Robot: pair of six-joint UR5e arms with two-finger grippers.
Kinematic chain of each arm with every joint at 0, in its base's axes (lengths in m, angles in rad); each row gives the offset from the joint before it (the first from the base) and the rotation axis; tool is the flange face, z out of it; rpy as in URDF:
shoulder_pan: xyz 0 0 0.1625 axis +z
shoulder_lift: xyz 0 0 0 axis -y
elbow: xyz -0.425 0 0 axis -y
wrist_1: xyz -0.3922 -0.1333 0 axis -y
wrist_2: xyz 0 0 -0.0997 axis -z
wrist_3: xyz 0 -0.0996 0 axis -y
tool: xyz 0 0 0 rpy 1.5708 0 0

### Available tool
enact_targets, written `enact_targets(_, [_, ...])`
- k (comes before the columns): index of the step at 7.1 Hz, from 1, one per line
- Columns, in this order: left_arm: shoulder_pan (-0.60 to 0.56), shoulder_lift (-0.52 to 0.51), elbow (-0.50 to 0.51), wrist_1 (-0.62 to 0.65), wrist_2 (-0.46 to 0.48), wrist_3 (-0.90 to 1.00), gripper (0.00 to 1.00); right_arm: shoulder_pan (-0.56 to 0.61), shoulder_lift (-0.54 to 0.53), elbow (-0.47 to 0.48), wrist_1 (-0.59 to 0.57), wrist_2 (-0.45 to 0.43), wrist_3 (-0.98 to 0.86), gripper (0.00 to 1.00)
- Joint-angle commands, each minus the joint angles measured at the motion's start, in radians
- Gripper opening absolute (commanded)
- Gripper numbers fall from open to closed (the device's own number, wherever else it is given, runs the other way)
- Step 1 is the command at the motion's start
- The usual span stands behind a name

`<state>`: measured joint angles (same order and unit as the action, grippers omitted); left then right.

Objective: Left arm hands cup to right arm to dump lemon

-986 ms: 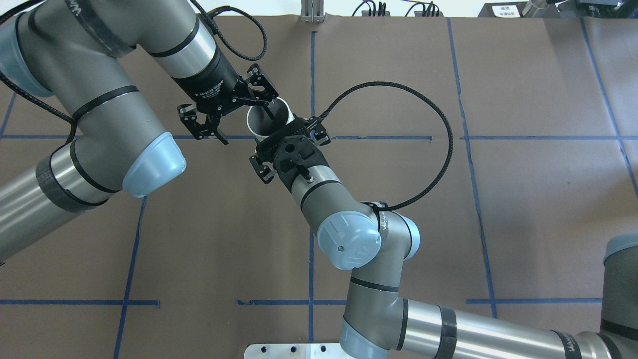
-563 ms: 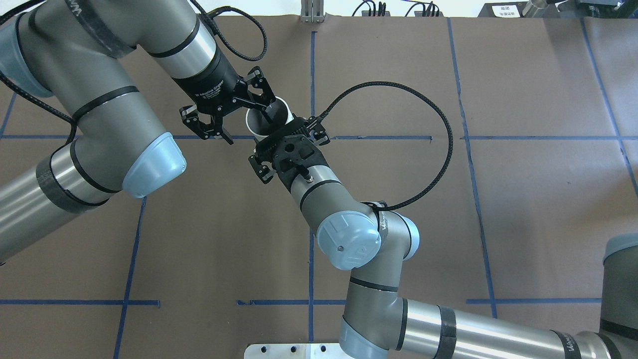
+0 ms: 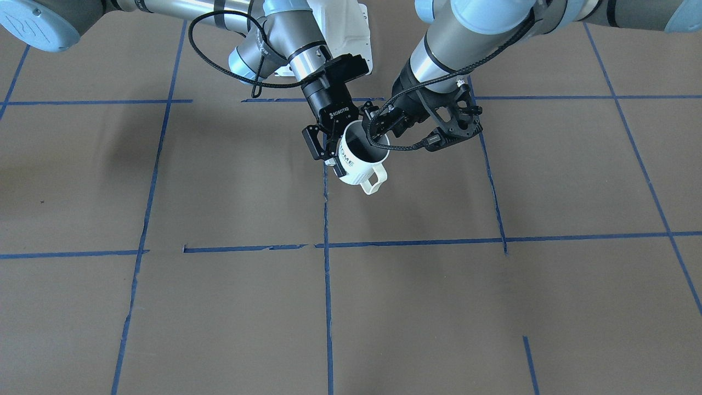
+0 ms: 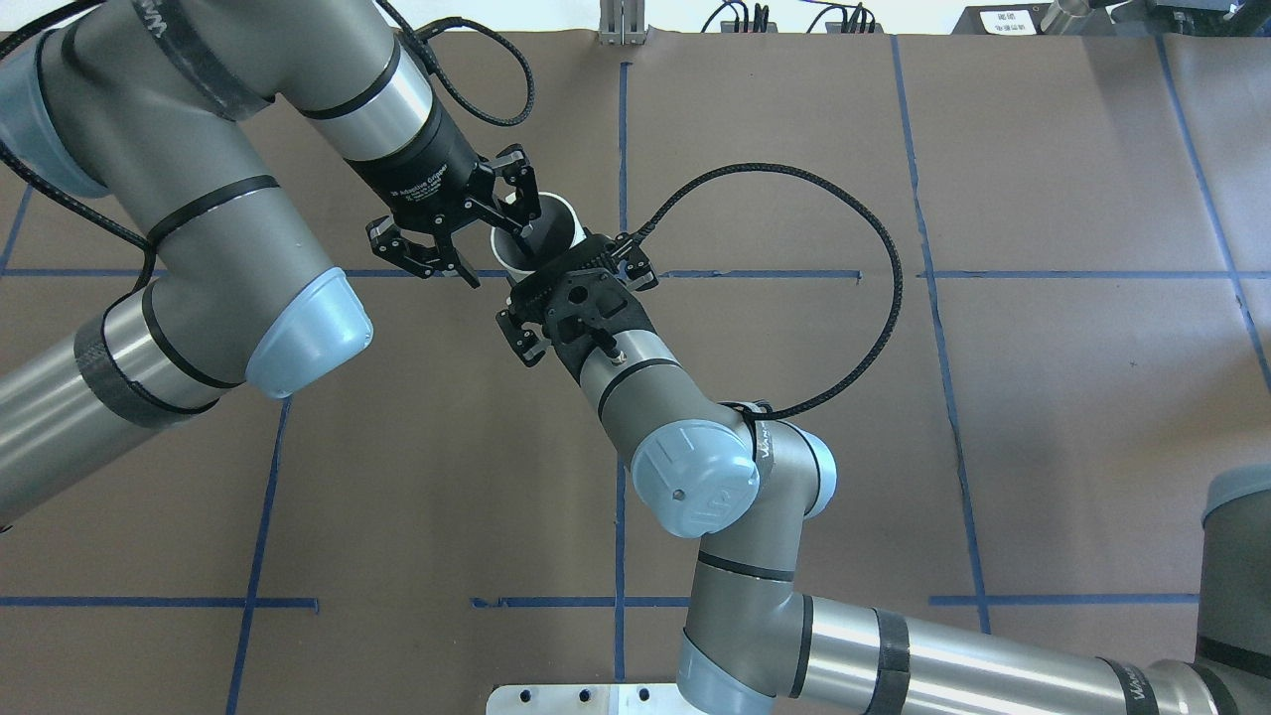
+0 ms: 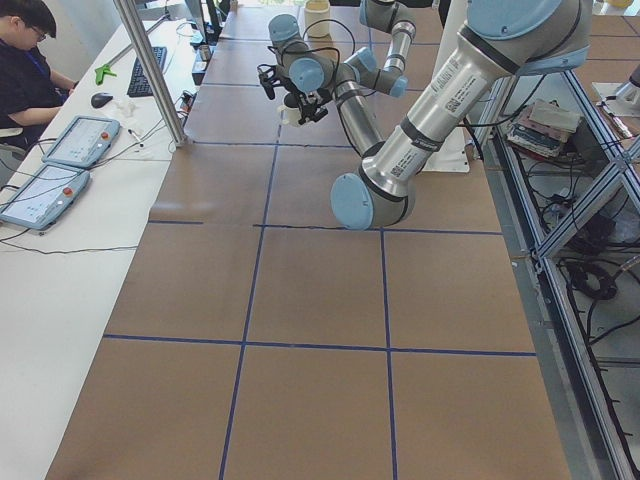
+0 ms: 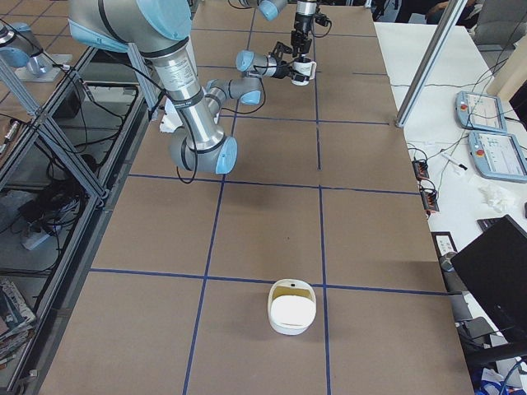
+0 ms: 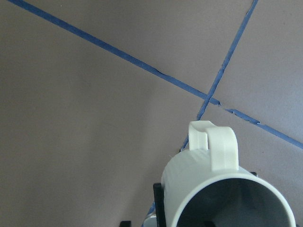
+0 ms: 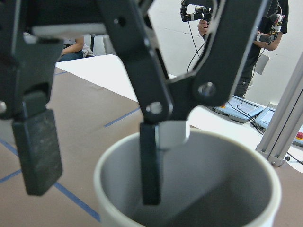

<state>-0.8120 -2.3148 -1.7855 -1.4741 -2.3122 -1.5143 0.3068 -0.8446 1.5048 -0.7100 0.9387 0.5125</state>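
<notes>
The white cup [image 3: 359, 167] with black lettering and a cream handle hangs tilted above the table. My right gripper [image 3: 335, 153] is shut on its side. My left gripper [image 3: 403, 141] is open: in the right wrist view, one finger [image 8: 150, 165] is inside the cup [image 8: 265, 184] and the other [image 8: 38, 151] stands clear outside the rim. In the overhead view, the left gripper [image 4: 501, 253] sits at the cup's [image 4: 558, 213] left. The left wrist view shows the cup [image 7: 208, 189] and its handle from above. The lemon is hidden; the cup's grey inside shows none.
A white container [image 6: 291, 306] stands on the brown table [image 3: 219, 181] far from the arms, towards the robot's right end. An operator [image 5: 25, 60] with tablets sits beyond the table's far edge. A black cable [image 4: 874, 298] loops off the right wrist.
The left gripper's outer finger has come nearer the cup and the gripper has shifted slightly. The cup and the right gripper have not moved.
</notes>
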Motion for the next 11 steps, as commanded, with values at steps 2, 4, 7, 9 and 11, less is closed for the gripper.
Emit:
enact_targets(2, [0.002,-0.001,0.0,0.0,0.001,0.0,0.56,0.0,-0.001,0.0,-0.002,0.0,-0.002,0.12])
enact_targets(4, [0.002,-0.003,0.0,0.0,0.013,-0.001,0.45,0.0,0.001,0.0,-0.002,0.0,-0.002,0.12])
enact_targets(7, [0.004,-0.003,0.002,0.0,0.017,-0.006,0.41,0.0,0.001,0.0,-0.003,0.0,-0.002,0.12])
enact_targets(9, [0.016,-0.003,0.003,0.0,0.036,-0.006,0.41,0.0,0.001,0.0,-0.003,0.0,-0.002,0.12])
enact_targets(11, [0.016,-0.005,0.003,0.0,0.037,-0.003,0.04,0.0,0.001,0.0,-0.005,0.0,-0.002,0.13])
